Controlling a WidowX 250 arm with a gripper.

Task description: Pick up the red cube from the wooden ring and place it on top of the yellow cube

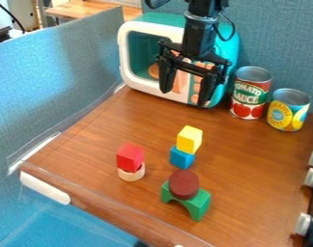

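The black gripper (185, 99) hangs open in front of the toy microwave, above the back of the table, with nothing between its fingers. Below it, a yellow block (189, 139) rests tilted on a blue block (181, 157). To the left, a red block (130, 157) sits on a pale wooden round piece (131, 173). Nearer the front, a dark red round piece (183, 184) lies on top of a green arch block (198, 203). The gripper touches none of these.
A teal and white toy microwave (138, 75) stands at the back. Right of it are a tomato sauce can (250, 94) and a yellow-labelled can (288, 110). White knobs (304, 224) line the right edge, and a wooden rail (94, 202) borders the table's front.
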